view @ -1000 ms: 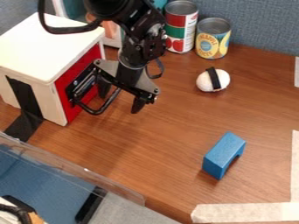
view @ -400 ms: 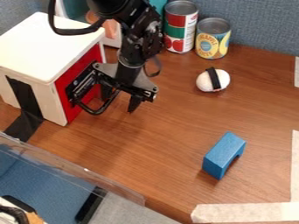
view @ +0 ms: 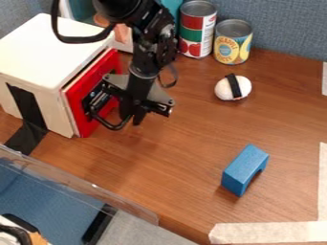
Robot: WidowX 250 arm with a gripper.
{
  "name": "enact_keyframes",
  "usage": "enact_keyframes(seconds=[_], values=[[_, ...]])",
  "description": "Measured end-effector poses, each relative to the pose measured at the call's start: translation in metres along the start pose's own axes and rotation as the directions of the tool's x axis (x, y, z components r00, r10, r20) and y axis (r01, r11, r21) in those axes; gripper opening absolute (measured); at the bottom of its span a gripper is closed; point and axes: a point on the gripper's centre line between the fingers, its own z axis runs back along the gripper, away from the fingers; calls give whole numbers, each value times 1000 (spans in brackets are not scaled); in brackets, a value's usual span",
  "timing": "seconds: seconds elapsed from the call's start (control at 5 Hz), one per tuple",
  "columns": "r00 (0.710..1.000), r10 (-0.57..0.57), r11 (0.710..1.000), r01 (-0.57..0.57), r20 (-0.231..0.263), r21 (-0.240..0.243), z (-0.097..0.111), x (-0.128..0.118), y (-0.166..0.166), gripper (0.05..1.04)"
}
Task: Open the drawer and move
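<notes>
Partly blocking the drawer [view: 76,103], claw [view: 132,118] (clamped on handle [view: 110,127]), 2 cans [view: 232,42] farther back.

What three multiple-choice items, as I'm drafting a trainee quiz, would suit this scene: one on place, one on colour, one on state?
1. Where is the toy sushi?
A) on top of the cabinet
B) on the tabletop, between the pineapple can and the blue block
C) on the blue block

2. What colour is the drawer front?
A) green
B) yellow
C) red

3. How does the drawer front stand?
A) slightly out from the cabinet
B) flush with the cabinet
C) detached, lying flat

1 B: it rests on bare wood, the can behind it and the block nearer the camera.
2 C: the panel around the black handle is red.
3 A: its edge stands a little proud of the cabinet.
</notes>
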Motion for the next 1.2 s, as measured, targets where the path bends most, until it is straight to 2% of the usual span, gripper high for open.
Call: enact_keyframes(seconds=[0.4, 0.8, 1.2], values=[[999, -37, 998, 36, -11, -42, 9, -4, -26, 158], [998, -25, 995, 20, -49, -94, 15, -2, -40, 152], [995, -4, 995, -7, -102, -104, 13, 4, -47, 152]])
